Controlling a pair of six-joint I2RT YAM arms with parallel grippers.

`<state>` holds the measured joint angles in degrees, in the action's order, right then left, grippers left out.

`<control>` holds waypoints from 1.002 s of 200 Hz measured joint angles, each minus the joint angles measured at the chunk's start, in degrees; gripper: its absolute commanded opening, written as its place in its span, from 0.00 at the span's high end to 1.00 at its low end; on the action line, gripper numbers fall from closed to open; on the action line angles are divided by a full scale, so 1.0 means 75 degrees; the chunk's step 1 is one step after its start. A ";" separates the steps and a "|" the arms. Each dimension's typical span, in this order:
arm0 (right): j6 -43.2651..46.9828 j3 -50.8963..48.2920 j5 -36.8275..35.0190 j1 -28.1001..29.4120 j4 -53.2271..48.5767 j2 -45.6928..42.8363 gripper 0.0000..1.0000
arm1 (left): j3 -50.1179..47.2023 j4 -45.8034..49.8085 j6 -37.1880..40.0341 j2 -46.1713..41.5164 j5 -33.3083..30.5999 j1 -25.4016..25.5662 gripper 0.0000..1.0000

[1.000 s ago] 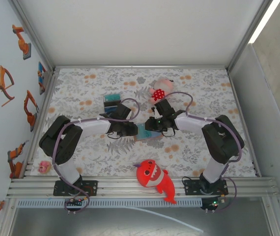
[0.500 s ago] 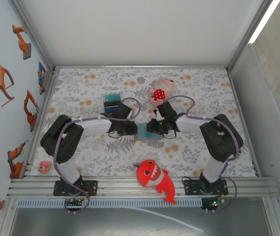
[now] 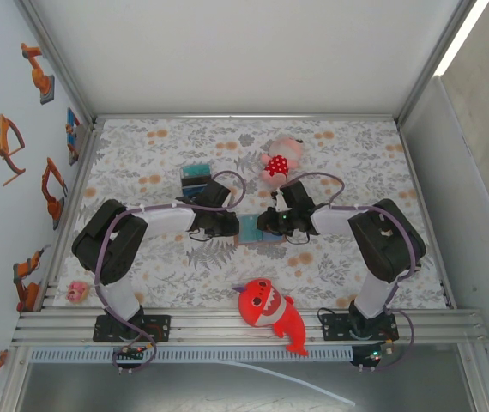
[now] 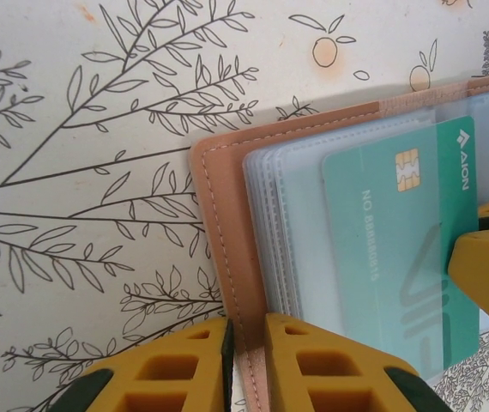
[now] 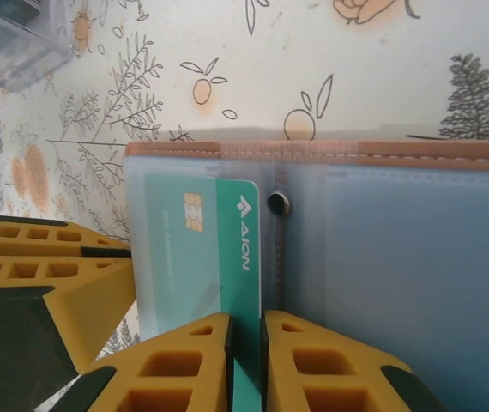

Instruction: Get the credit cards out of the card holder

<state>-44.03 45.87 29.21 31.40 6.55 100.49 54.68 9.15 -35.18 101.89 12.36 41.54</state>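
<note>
The tan card holder (image 3: 253, 230) lies open on the floral table between my two arms. My left gripper (image 3: 234, 227) is shut on its left leather edge (image 4: 219, 215), the jaws (image 4: 249, 330) pinching the stitched border beside the clear sleeves. A teal credit card (image 4: 399, 240) with a gold chip sticks partway out of a sleeve. My right gripper (image 5: 246, 330) is shut on that card's (image 5: 202, 249) near edge, next to the holder's snap and leather rim (image 5: 356, 150). Any further cards are hidden behind the frosted sleeves.
A red shark plush (image 3: 266, 309) lies near the front edge between the arm bases. A pink plush with a red spotted bow (image 3: 279, 159) sits behind the right gripper. A clear plastic box (image 3: 196, 178) stands behind the left gripper. A small pink toy (image 3: 76, 290) rests at the front left.
Both grippers have closed further, the left on the holder's edge and the right on the teal card. The right gripper has lowered slightly and turned. The holder stays in place.
</note>
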 measured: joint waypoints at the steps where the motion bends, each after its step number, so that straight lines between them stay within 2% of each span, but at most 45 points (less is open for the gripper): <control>1: 0.0000 -0.0003 0.0003 -0.0003 0.0006 0.0000 0.85 | 0.0000 0.0000 0.0003 0.0000 0.0000 0.0000 0.83; 32: -0.0082 -0.0189 0.0181 -0.0093 0.0326 0.0000 0.85 | 0.0041 0.0064 0.0003 0.0020 -0.0020 0.0000 0.84; 69: -0.0245 -0.0370 0.0434 -0.0216 0.0717 0.0000 0.94 | 0.0070 0.0108 0.0003 0.0041 -0.0029 0.0000 0.84; 118: -0.0335 -0.0373 0.0632 -0.0350 0.0976 0.0000 0.98 | 0.0108 0.0181 0.0006 0.0044 -0.0052 0.0000 0.84; 200: 0.0146 -0.0108 0.0417 -0.0414 0.0117 -0.0082 1.00 | 0.0146 0.0306 0.0114 0.0044 -0.0050 -0.0029 0.84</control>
<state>-42.94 45.06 32.34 28.29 7.42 99.88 55.77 11.44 -34.33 102.21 11.99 41.32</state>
